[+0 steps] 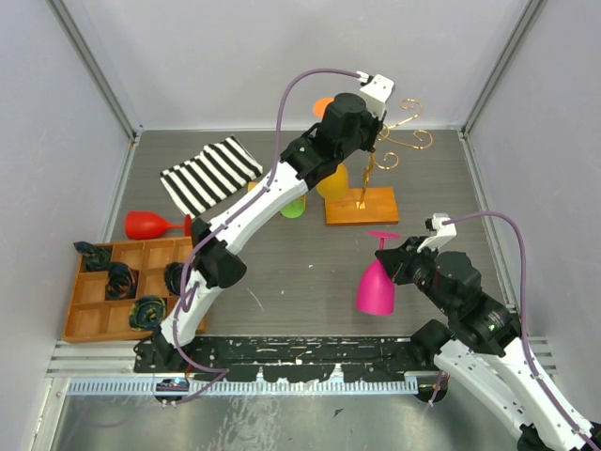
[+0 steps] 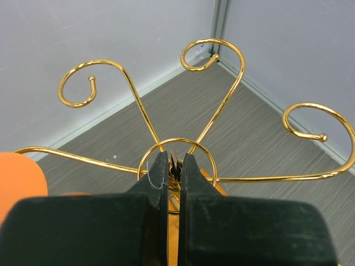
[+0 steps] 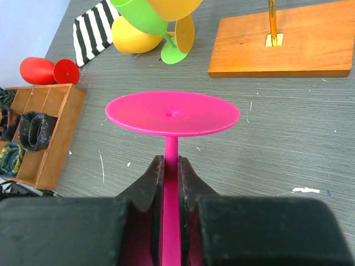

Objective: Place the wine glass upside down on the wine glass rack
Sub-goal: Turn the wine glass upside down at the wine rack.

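One claw is busy. The right claw [image 3: 171, 166] squeezes the stem of the pink wine glass [image 3: 173, 113], held foot-up near the wine glass rack [image 1: 362, 205]. The left claw [image 2: 175, 160] is closed and empty at the rack's gold middle.

A black-and-white striped cloth [image 1: 211, 174] is lying at the back left of the grey table [image 1: 310, 272], and a red glass [image 1: 150, 225] is lying on its side just in front of it. A compartmented wooden tray [image 1: 94, 321] is holding dark rolled fabrics [image 1: 119, 280]. A yellow glass [image 1: 331, 181] and a green glass [image 1: 293, 207] are sitting close together.
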Tool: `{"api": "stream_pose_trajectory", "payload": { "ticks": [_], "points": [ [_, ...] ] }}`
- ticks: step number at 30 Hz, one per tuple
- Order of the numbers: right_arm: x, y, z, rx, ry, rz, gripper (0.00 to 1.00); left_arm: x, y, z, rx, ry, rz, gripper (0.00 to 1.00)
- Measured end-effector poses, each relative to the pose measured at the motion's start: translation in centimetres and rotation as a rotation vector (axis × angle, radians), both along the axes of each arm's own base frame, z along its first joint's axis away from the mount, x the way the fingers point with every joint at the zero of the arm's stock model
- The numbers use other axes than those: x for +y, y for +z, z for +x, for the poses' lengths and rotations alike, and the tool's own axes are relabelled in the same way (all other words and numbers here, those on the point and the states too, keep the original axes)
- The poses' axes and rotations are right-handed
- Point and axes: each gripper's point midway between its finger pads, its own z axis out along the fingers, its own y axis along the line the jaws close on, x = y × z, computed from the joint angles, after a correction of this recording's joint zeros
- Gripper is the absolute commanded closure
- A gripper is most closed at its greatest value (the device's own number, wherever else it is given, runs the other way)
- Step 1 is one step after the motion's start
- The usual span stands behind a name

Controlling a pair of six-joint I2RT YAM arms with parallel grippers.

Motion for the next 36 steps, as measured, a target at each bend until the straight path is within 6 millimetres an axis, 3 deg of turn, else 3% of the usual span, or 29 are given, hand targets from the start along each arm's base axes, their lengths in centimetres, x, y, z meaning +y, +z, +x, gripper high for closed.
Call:
{"api": "stream_pose_trajectory", "payload": {
  "ticks": [9, 26, 36],
  "points": [
    [-0.2, -0.2, 0.3, -0.004, -0.018, -0.004, 0.99, 0.2, 0.1, -0.5, -0.009, -0.037, 0.034, 1.0],
    [-1.1, 0.9, 1.5, -0.064, -0.084, -0.017, 0.99, 3.1, 1.2, -3.7, 0.022, -0.108, 0.156, 1.0],
    [-1.7, 6.2, 1.8, -0.362, -0.097, 0.091, 0.99, 2.3, 1.0, -4.7, 0.031, -0.181, 0.148, 1.0]
  ]
}}
